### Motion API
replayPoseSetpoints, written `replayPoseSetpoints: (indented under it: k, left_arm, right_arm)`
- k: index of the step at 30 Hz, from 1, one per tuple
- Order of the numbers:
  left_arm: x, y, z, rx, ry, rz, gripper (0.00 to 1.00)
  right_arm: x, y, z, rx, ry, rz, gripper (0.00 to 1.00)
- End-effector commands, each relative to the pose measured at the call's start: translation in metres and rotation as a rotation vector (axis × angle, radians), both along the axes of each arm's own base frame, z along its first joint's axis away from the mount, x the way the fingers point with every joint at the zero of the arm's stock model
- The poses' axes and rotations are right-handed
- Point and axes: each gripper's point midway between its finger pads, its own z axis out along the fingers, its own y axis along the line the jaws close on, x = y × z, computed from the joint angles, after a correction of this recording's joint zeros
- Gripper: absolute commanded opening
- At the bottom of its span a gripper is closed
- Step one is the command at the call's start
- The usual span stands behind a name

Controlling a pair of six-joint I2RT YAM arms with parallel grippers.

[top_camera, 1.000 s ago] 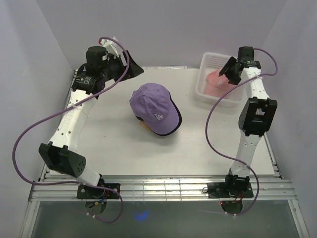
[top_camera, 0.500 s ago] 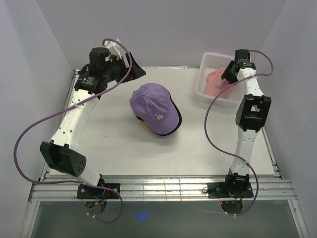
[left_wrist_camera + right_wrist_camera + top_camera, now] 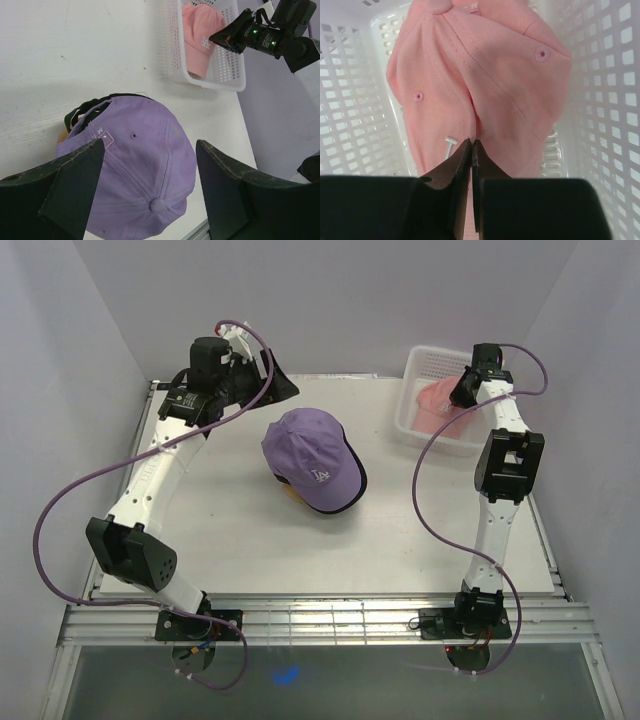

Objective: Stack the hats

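Left tool (image 3: 150, 144): spread wide, dark fingers (image 3: 75, 190) far apart, touching no cloth. Hanging above the bench (image 3: 60, 50), tilted down. Straight beneath it, framed between the two fingers in the wrist view, the lavender hat (image 3: 135, 170), crown up, top button on the side nearest the tool. From the top camera, white embroidered letters on its front panel, facing away from the left tool. Under the lavender hat's far rim, the edge of a dark hat (image 3: 82, 107) and a sliver of a tan hat (image 3: 62, 136); black or dark green for the dark one, impossible to tell.

Farther ahead of the left tool, across the bench: the white mesh basket (image 3: 210, 75), with the pink hat (image 3: 200, 35) lying inside.

Right tool (image 3: 471, 145): pressed together, tips pinching a fold of the pink hat's crown. Lowered into the basket, pink cloth directly ahead of the tips, mesh walls on either side. Just left of the tips, a small white embroidered mark (image 3: 451, 141). Farther ahead, one eyelet on each panel either side of the crease running into the tips. Pink hat well apart from the lavender pile.
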Motion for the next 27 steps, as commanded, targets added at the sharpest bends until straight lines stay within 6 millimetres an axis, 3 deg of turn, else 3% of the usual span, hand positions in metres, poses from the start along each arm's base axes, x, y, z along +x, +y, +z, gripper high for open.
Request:
replayPoseSetpoints:
  k: [1,3,4,6,7,10,14,23,27]
  left_arm:
    - [-0.002,0.0,0.013,0.005,-0.043,0.001,0.84]
    - [-0.001,0.001,0.014,0.009,-0.046,0.004,0.84]
    - [-0.001,0.0,0.014,0.009,-0.049,0.002,0.84]
    - [-0.001,0.0,0.013,0.009,-0.045,0.002,0.84]
    - [-0.001,0.0,0.011,0.011,-0.043,0.002,0.84]
    - [-0.001,0.001,0.008,0.018,-0.038,0.005,0.84]
    - [0.0,0.001,0.006,0.019,-0.037,0.008,0.84]
    - [-0.001,0.002,-0.002,0.027,-0.026,0.009,0.84]
    - [-0.001,0.001,0.001,0.021,-0.032,0.007,0.84]
  right_arm:
    - [0.02,-0.003,0.05,-0.003,-0.147,0.002,0.08]
    - [0.023,-0.001,0.07,-0.001,-0.192,0.009,0.08]
    - [0.026,0.0,0.096,-0.001,-0.246,0.013,0.08]
    - [0.028,0.0,0.12,0.001,-0.295,0.02,0.08]
    - [0.029,0.001,0.145,0.0,-0.346,0.024,0.08]
    - [0.026,0.002,0.184,0.015,-0.426,0.022,0.08]
    - [0.021,0.002,0.212,0.047,-0.49,0.021,0.08]
    - [0.004,0.029,0.269,0.19,-0.6,0.123,0.08]
    - [-0.019,0.065,0.305,0.362,-0.656,0.25,0.08]
